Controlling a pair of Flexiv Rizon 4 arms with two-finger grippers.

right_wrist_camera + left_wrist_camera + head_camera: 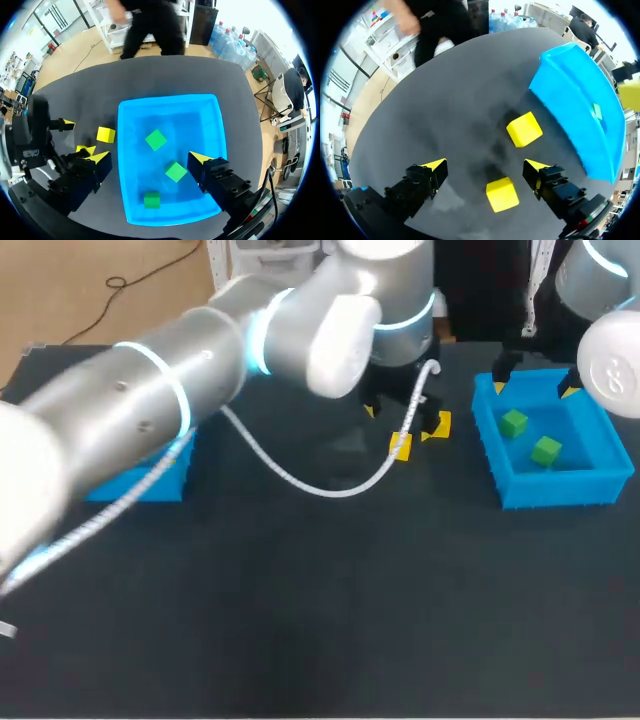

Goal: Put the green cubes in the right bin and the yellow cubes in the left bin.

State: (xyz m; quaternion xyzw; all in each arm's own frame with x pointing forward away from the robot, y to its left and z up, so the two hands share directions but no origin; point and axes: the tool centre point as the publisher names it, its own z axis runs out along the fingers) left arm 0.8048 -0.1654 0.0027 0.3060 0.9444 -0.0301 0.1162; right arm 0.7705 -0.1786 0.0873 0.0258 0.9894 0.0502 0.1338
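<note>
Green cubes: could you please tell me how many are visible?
3, all inside the blue plastic bin under the right claw: one green cube ahead of the claw, a second beside one finger, a third nearest the wrist. The left arm may hide others.

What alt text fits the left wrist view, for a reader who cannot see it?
The open left hand frames a yellow cube lying on the dark table between its fingers, touching neither. A second yellow cube lies just ahead, and a blue bin stands beside that one.
</note>
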